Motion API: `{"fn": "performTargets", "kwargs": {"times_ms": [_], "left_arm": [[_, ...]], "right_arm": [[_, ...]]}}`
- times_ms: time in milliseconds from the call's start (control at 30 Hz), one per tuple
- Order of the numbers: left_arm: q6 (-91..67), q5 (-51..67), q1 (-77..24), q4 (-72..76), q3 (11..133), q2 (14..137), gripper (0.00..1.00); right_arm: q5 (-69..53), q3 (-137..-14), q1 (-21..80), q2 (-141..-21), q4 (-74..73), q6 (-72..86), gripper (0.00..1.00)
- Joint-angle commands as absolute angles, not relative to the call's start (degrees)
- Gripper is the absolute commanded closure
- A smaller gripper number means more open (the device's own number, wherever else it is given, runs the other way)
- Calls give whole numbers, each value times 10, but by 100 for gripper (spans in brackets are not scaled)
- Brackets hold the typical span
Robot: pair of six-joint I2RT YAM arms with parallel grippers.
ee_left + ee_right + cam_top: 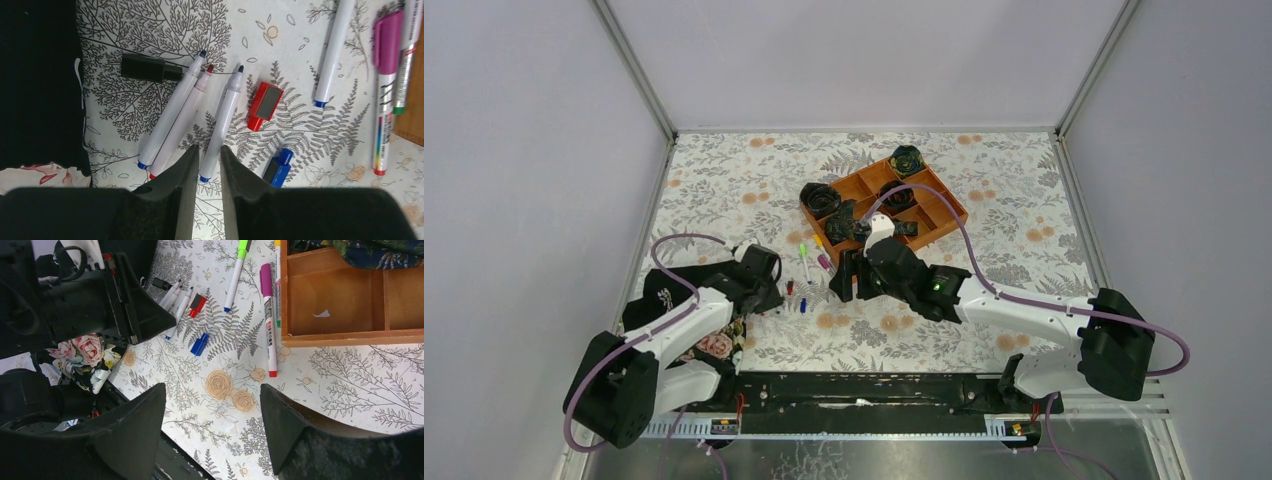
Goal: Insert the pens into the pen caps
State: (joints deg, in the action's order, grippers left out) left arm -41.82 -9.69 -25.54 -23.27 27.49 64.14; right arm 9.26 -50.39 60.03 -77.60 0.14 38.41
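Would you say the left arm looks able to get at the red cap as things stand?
Probably yes: the red cap lies uncovered close ahead of the left gripper, apart from the pens, with nothing over it.

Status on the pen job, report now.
Left gripper nearly closed around blue-ended pen, grip unconfirmed. Right gripper open, empty. Red cap, blue cap loose nearby. Two uncapped pens lie close alongside.
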Motion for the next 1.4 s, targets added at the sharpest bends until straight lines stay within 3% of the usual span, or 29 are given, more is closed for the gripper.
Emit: {"fn": "performTargets", "kwargs": {"times_ms": [0,133,300,467,800,967,1233,1367], "left_arm": [[-416,-125,-267,-239,287,664,81],[-414,-135,-282,-239,295,689,84],[-422,-137,-293,-240,292,702,100],[-410,-145,-330,-235,296,646,100],[-325,108,-393,-60,264,445,100],[-336,186,-393,-14,249,411,100],[-356,226,-397,35,240,408,100],[-364,230,-397,49,234,406,100]], "right_arm": [[86,-513,598,-772,27,392,26],[88,-509,598,-771,29,396,26],[88,-507,598,-770,31,399,26],[82,-508,597,-765,34,404,26],[-56,-491,528,-749,113,452,20],[-105,-507,523,-755,134,457,19],[-124,-518,522,-783,129,465,30],[-116,-514,522,-782,124,466,51]]}}
